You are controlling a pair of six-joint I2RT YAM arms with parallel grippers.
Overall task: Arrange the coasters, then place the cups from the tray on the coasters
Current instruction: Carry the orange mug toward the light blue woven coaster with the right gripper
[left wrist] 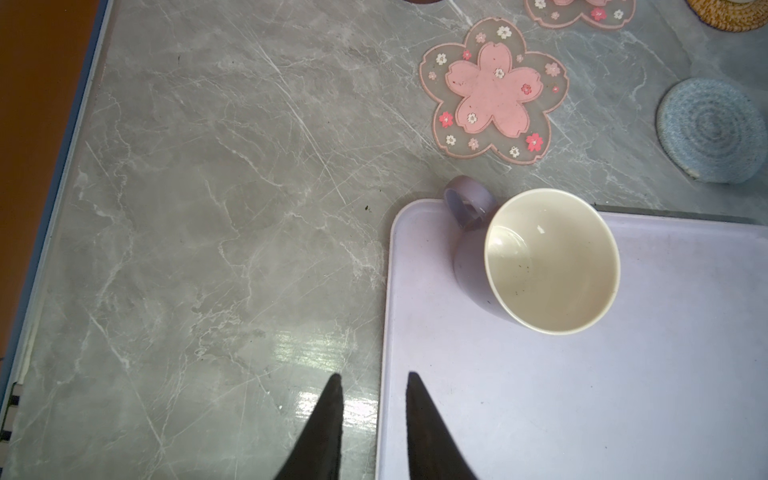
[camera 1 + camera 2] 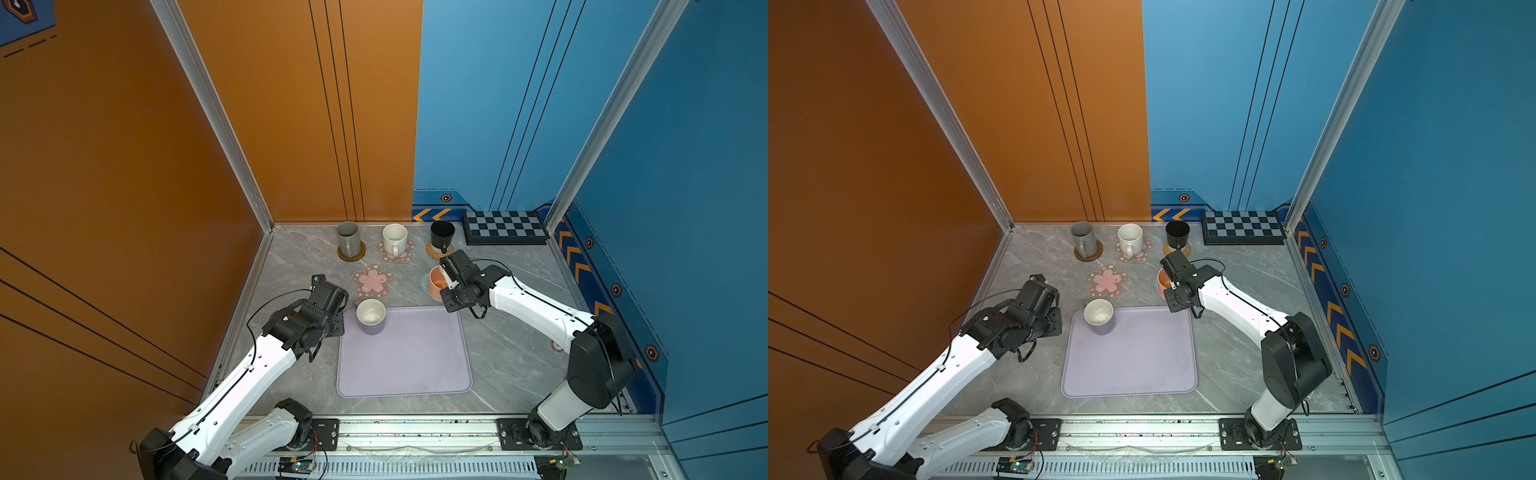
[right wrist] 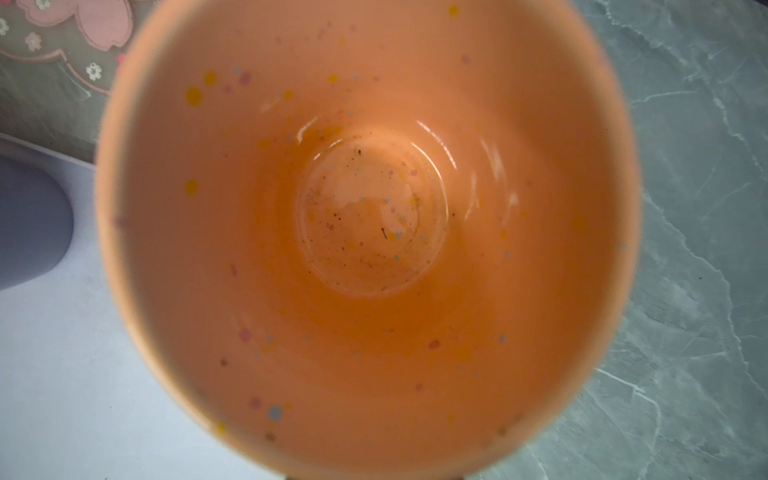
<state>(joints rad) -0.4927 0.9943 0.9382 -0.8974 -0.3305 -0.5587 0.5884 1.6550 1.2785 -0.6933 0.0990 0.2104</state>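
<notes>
Three cups already stand on coasters (image 2: 361,254) along the far edge of the surface (image 2: 507,361): the grey cup (image 2: 348,239), the white cup (image 2: 395,239) and the black cup (image 2: 442,235). The right gripper (image 2: 448,281) is closed on the orange cup (image 2: 437,283) and seems to hold it up in the air, just over the blue coaster (image 1: 712,131), which is bare in the left wrist view. So the step now looks like setting this cup down. Next, the cup needs to go a little further left and back, then down onto the middle of the blue coaster, and then the gripper lets go. The purple cup (image 2: 371,316) sits in the far left corner of the tray (image 2: 407,365). The left gripper (image 1: 374,376) is a little open and empty, by the tray's left edge. It will likely take that cup to the free pink coaster (image 2: 372,281).
</notes>
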